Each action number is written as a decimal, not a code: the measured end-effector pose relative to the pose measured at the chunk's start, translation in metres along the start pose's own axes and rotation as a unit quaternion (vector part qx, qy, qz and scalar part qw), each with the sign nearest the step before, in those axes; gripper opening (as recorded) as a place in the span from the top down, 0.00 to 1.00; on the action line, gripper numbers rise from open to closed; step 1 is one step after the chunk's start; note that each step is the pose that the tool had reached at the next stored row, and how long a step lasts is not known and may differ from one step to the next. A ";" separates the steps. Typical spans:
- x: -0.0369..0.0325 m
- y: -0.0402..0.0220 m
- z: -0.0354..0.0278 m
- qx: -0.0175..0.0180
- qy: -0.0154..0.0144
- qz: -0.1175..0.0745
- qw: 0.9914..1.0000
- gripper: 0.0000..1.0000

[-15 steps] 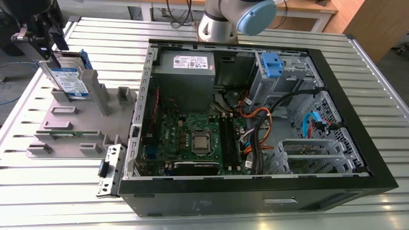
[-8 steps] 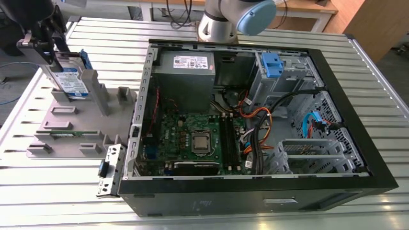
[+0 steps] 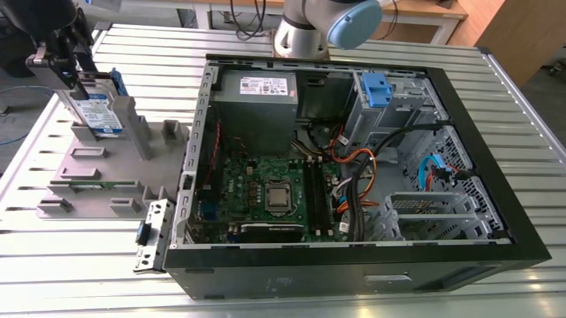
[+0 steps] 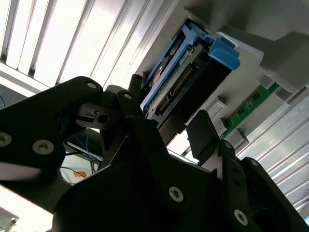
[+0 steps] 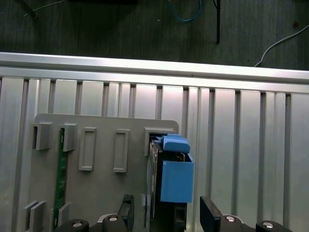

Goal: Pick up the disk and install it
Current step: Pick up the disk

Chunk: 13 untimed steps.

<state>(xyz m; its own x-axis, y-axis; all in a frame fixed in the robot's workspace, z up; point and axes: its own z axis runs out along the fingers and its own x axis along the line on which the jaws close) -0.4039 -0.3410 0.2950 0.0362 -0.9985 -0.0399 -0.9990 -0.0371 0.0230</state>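
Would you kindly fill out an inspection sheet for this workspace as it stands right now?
Surface: slatted metal table, carrying a grey tray and an open computer case.
Job's things: disk stands upright in a tray slot at the exterior view's left, not yet in the case.
Clutter: green memory stick lying in the tray.
Gripper: gripper is open and straddles the disk's top, with a gap at each side in the first wrist view.
Cables: orange and black wires and a blue cable inside the case.
Surroundings: dark floor beyond the table edge, with loose cables on it.
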 end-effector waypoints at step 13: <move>-0.0003 0.0001 -0.0034 0.000 0.000 0.000 1.000 0.36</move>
<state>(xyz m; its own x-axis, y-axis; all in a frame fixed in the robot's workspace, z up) -0.4039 -0.3408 0.2984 0.0360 -0.9986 -0.0398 -0.9991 -0.0369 0.0229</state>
